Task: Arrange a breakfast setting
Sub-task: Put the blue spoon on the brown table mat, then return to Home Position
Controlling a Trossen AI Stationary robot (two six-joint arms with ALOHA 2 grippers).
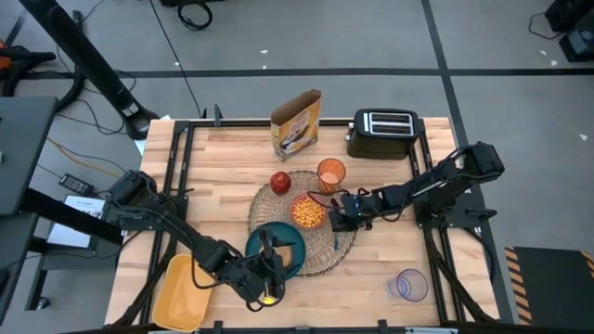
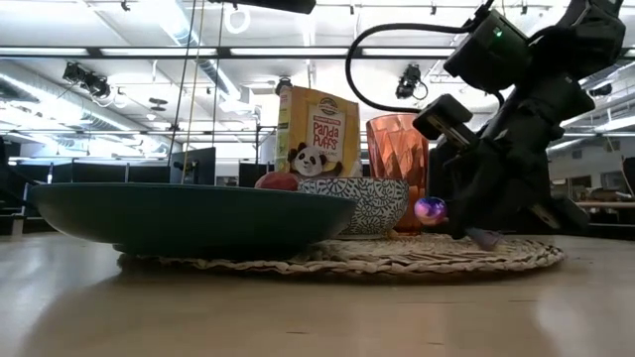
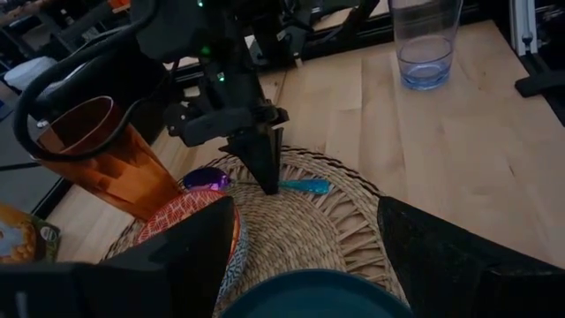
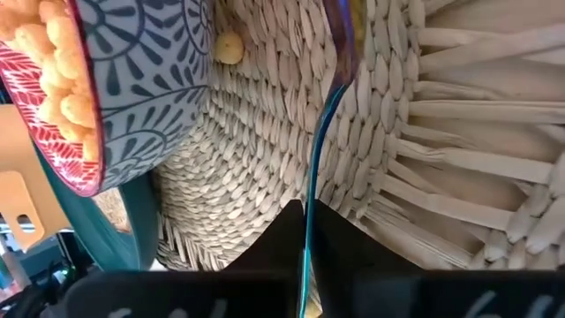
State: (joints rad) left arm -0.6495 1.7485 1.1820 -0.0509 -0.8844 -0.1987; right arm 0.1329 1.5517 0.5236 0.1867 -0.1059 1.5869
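From above, the woven straw placemat (image 1: 320,243) lies mid-counter (image 1: 223,167), carrying the teal plate (image 1: 290,263) with the toast slice (image 1: 287,250), the patterned bowl (image 1: 307,211) of cereal puffs, the red apple (image 1: 280,181) at its edge and the orange cup (image 1: 331,173). The right tool (image 1: 340,220) reaches in beside the bowl; the left tool (image 1: 269,278) hovers by the plate, right of a yellow dish (image 1: 176,292). A cereal box (image 1: 297,123), toaster (image 1: 381,132) and clear glass (image 1: 409,285) stand apart.

At counter height, the purple-and-teal spoon (image 2: 433,209) hangs low over the mat beneath the right tool.

The left wrist view shows its own fingers (image 3: 181,265) spread wide, empty, and the right tool (image 3: 267,181) clenched on the spoon (image 3: 291,185), bowl end by the cup.

The right wrist view shows the spoon's thin handle (image 4: 313,177) pinched between its fingers, over the weave beside the bowl; one loose puff (image 4: 229,48) lies there.
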